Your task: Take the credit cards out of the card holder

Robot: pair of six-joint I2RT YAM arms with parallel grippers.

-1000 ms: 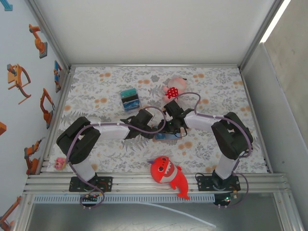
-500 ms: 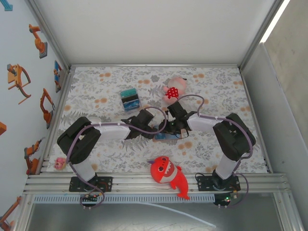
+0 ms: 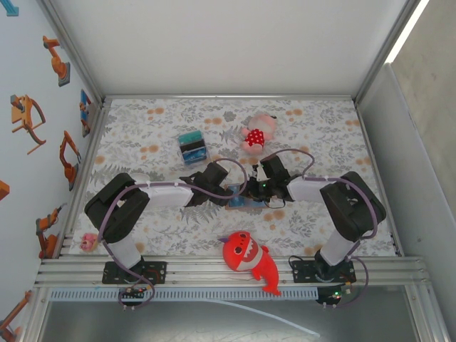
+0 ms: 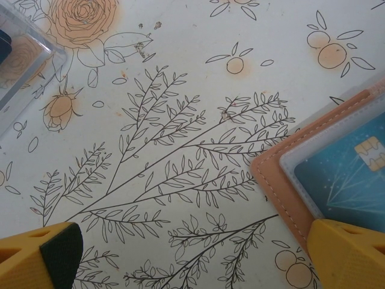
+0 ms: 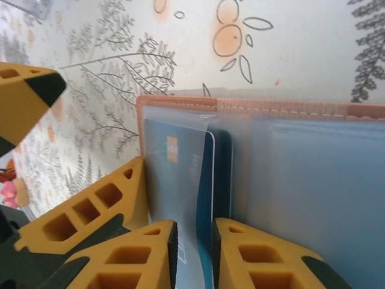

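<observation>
My left hand (image 4: 192, 259) sits wide open at the holder (image 4: 272, 177) edge, right hand (image 5: 194, 253) nearly together on a card (image 5: 180, 174), can't tell if it's gripping

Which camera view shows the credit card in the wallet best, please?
The right wrist view: most of the card shows inside the open wallet, right fingers either side of its edge. The left wrist view catches the chip corner; the top view, a blue sliver.
</observation>
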